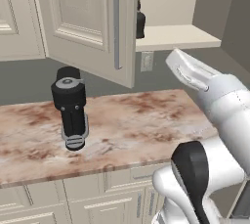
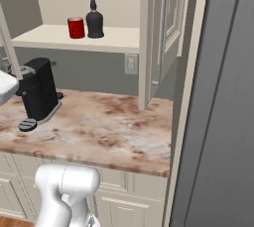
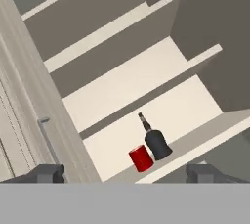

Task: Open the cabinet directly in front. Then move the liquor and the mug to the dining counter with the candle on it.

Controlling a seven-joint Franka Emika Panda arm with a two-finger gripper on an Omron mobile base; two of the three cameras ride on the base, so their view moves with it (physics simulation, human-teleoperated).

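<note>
Cabinet doors are swung open, so the plain beige shelves are on show from both base cameras. On the lowest shelf the liquor, a small dark bottle with a skinny neck, stands upright with the red mug just beside it, on its left in the right base view; whether they actually touch I can't tell. The left base view catches just a sliver of the bottle peeking past the edge of the open left door, which has a long grey bar handle. Hand camera looks into the cabinet at a tilt: the bottle and mug sit near the front edge of the shelf, roughly between the two dark tips of the end effector, which stand spread wide with nothing between them and well short of both items. Down below, the marbled reddish-brown worktop carries a stout black coffee machine with a grey round top, standing off toward the left. A white wall outlet sits on the grey backsplash under the cabinet. The white arm reaches up from the lower right in the left base view, angled toward the cabinet opening.
</note>
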